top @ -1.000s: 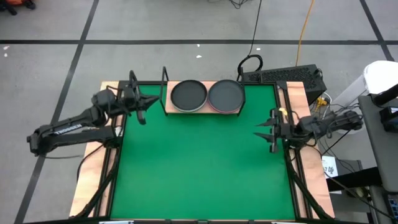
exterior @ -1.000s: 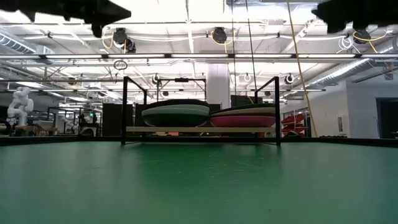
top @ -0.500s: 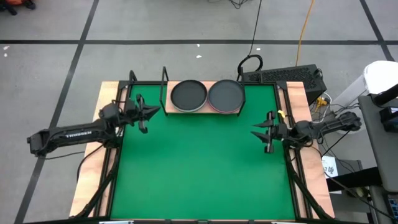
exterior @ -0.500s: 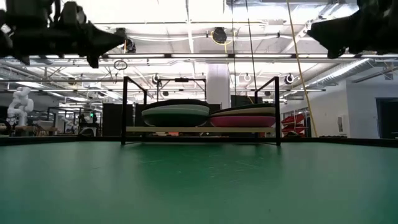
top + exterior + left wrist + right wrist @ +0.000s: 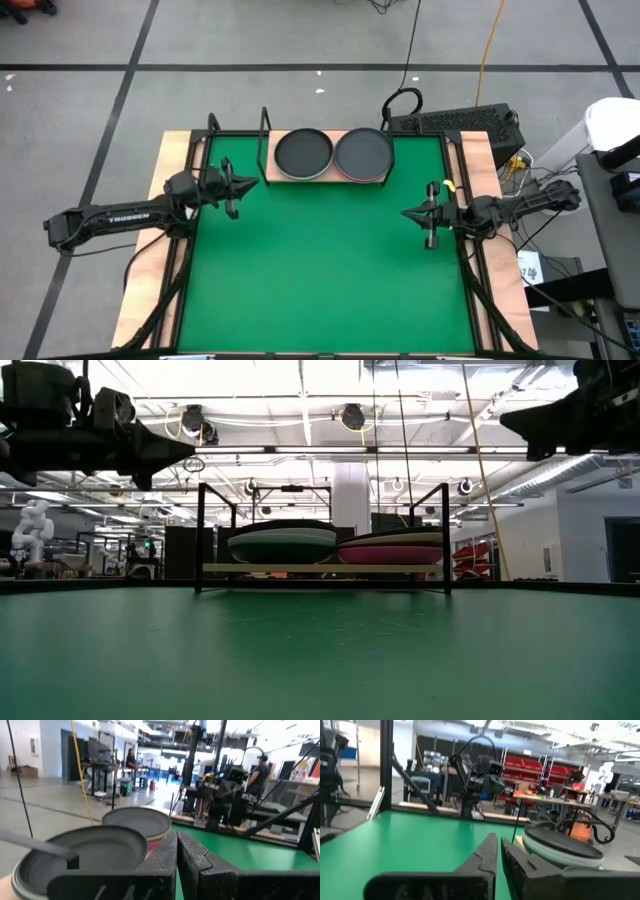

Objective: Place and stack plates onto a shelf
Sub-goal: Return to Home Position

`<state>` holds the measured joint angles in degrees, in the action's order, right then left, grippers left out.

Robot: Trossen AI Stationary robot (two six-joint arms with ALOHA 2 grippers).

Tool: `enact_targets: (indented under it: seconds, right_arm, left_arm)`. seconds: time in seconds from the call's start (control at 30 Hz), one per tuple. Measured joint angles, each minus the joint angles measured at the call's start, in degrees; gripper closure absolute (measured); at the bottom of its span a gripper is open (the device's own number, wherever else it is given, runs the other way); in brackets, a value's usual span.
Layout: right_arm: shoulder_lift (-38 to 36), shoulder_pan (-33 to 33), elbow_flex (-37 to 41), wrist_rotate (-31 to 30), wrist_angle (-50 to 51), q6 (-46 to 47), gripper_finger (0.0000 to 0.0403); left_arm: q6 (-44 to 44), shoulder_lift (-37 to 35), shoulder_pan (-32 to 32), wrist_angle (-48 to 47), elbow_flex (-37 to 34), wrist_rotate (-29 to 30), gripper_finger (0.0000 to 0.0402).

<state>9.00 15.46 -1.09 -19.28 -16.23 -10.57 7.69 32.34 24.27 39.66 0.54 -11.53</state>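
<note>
Plates, round and shallow, sit in two stacks on light wood board shelf with black rods, upper centre of high view. Left stack black on top; right stack dark grey on top, magenta rim beneath in low view. Shelf long axis runs left-right along top edge of green mat. Left gripper lower-left of shelf, the nearer one, fingers pressed together, pointing right. Right gripper lower-right, farther off, fingers pressed together, pointing left. No plate on mat; likely only retreat from shelf remains.

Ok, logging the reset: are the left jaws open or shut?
Shut: on the left gripper the jaws meet, holding nothing.
</note>
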Motion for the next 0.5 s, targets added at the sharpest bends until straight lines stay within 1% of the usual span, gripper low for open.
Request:
enact_targets:
  seconds: [0.1, 0.27, 0.5]
  right_arm:
    - [0.06, 0.00, 0.03, -0.03, 1.60, 0.29, 0.0391]
    - [0.04, 0.00, 0.03, -1.70, 3.13, 0.90, 0.0399]
    - [0.05, 0.00, 0.09, -1.67, 3.26, -0.61, 0.0402]
  left_arm:
    - [0.22, 0.01, 0.00, -3.04, 0.00, 0.02, 0.0398]
    - [0.03, 0.00, 0.00, -6.10, 0.00, 0.02, 0.0398]
    - [0.21, 0.00, 0.02, -6.12, 0.00, 0.04, 0.0398]
